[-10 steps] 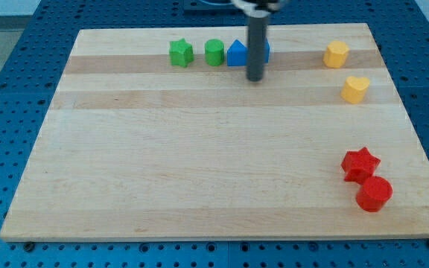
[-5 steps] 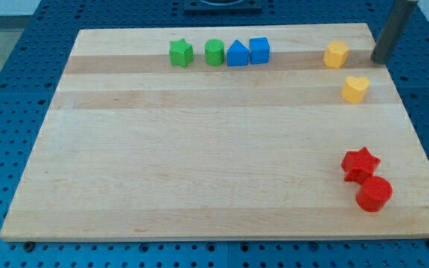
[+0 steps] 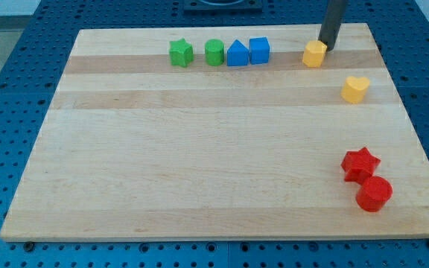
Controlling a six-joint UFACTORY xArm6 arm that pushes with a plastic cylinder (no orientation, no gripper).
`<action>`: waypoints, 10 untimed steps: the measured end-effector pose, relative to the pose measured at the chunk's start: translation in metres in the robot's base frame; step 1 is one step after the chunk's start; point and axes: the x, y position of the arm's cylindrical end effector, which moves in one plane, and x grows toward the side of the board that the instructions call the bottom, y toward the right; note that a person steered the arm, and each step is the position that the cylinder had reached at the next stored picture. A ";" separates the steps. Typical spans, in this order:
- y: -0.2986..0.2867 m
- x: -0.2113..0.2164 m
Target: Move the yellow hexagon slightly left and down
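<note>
Pale wooden worktop on blue pegboard. Along the view's top: green star-like block, green cylinder, blue house-shaped block touching blue cube, then yellow hexagon. Yellow heart-like block lower right. Red star touching red cylinder near the bottom right.
</note>
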 end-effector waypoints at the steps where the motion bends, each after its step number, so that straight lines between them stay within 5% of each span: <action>1: -0.007 0.017; 4: -0.023 -0.019; 10: -0.046 0.061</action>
